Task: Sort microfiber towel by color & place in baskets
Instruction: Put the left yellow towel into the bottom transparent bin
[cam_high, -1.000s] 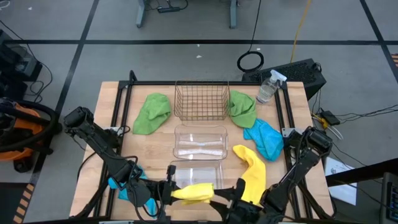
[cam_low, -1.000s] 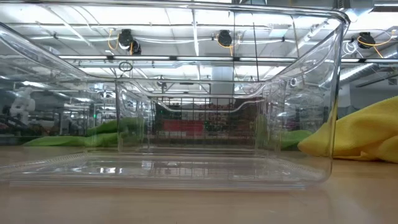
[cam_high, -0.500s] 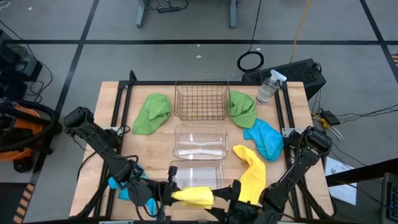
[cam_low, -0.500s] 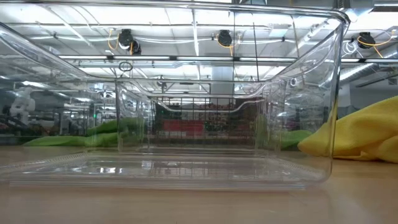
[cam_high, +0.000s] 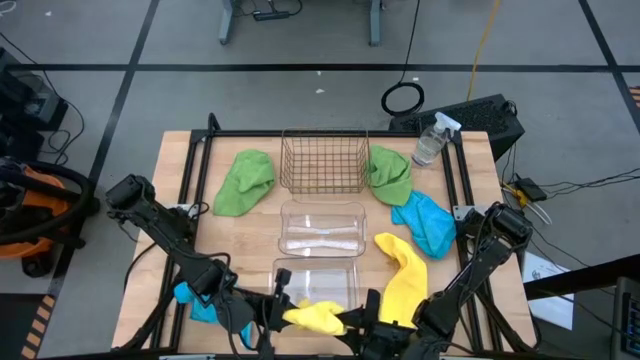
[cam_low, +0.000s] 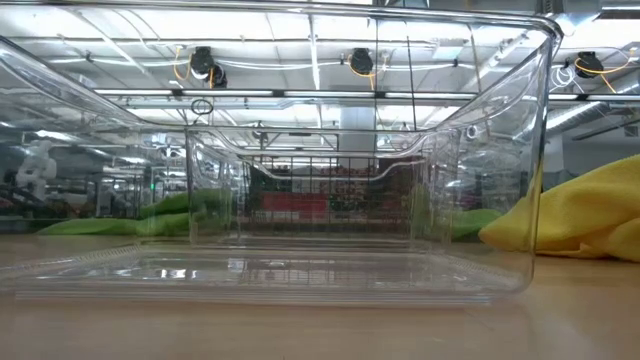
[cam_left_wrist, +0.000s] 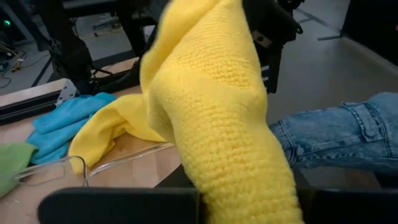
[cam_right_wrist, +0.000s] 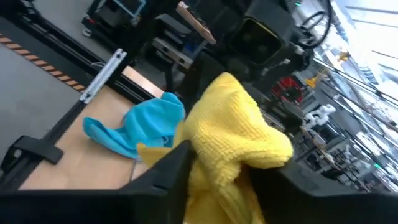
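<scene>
Held yellow towel (cam_high: 312, 317) is bunched, knobbly microfiber, stretched between both grippers just off the near end of the near clear basket (cam_high: 316, 283), which I use as landmark. Left gripper (cam_high: 272, 312) sits at that basket's near left corner, clamped on the towel's left end; in the left wrist view the cloth (cam_left_wrist: 217, 118) rises thick from between its fingers. Right gripper (cam_high: 360, 318) is at the basket's near right corner, fingers still closing around the towel's other end; right wrist view shows the yellow wad (cam_right_wrist: 233, 134) bulging out past its fingers.

Second yellow towel (cam_high: 402, 275) lies crumpled and long on the table just right of the near clear basket. One blue towel (cam_high: 425, 222) lies further right and farther back; the other blue towel (cam_high: 196, 303) is left of the basket, partly under the left arm. The far clear basket (cam_high: 321, 228) sits just behind the near one, the wire mesh basket (cam_high: 322, 160) behind that. Two green towels flank the wire basket, left one (cam_high: 244, 181) and right one (cam_high: 389, 174). Spray bottle (cam_high: 430, 140) is off by the far right table corner. All three baskets hold nothing
</scene>
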